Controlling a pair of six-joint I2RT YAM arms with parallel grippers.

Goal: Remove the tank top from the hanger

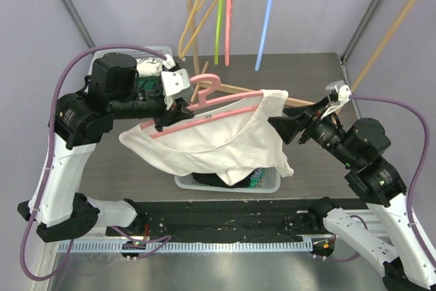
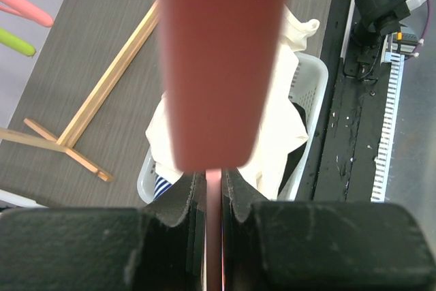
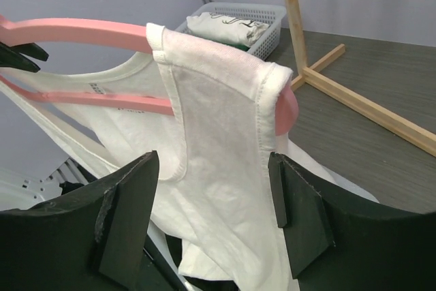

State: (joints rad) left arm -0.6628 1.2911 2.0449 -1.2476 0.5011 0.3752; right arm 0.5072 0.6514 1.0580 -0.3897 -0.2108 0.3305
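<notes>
i am working over a dark grey table (image 1: 306,73) with a fine wood grain running along it, and pale lilac walls are closing in its far and side edges. a rack of light wooden sticks (image 1: 390,39) is standing at the far right, and slim plastic spare hangers (image 1: 219,18) in yellow, green, pink and blue are dangling from its rail. a white plastic near basket (image 1: 269,183) with a slotted wall is sitting in the middle with dark clothes showing inside it. a far basket (image 3: 269,28) of the same make is sitting at the far left with folded cloth in it. the tank top (image 1: 225,141) is hanging in the air above the near basket. it is a soft cream knit with stitched hems, sagging in loose folds. its right strap is sitting over the right end of the pink hanger (image 1: 218,103), a smooth rounded bar, while its left strap is still sitting over the left end. my left claw (image 2: 213,189) is pinching the pink hanger tight, rough black pads pressing on both sides of it. my right claw (image 3: 211,161) is standing wide, its matte black fingers spreading either side of the strapped right end, and i cannot tell whether they are touching the cloth.
</notes>
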